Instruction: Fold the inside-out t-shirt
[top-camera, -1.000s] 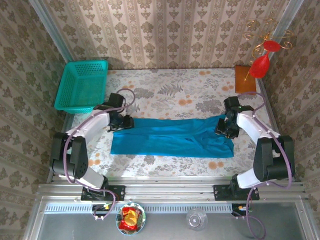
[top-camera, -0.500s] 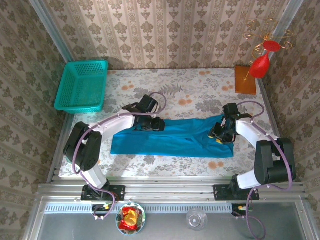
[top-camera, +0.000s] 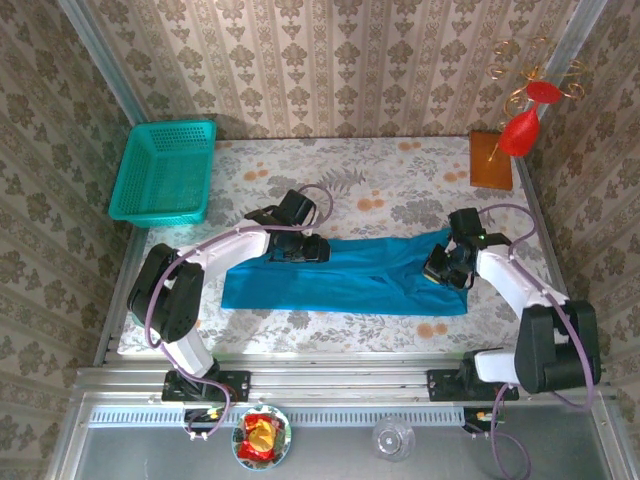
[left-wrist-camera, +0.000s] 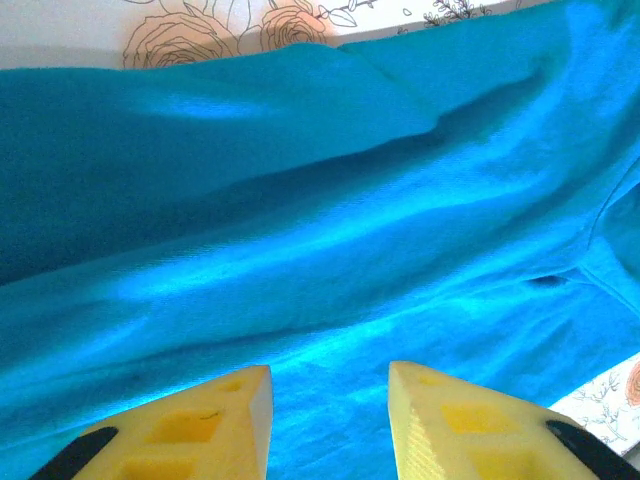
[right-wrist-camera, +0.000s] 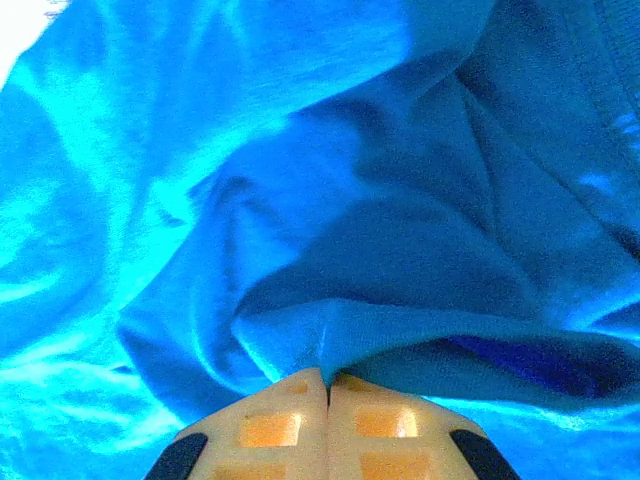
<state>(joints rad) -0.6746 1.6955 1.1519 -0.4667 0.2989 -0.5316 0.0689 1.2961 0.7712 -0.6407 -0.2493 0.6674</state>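
T-shirt (top-camera: 345, 277) flat, long axis left-right

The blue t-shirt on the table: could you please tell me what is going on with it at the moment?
Two robot arms are working on the t-shirt, which lies as a long, rumpled band across the table. The right end effector is shut on a fold of cloth at the shirt's right end. The left end effector is open, its fingers apart above the cloth near the shirt's far edge. The fold is not yet finished.
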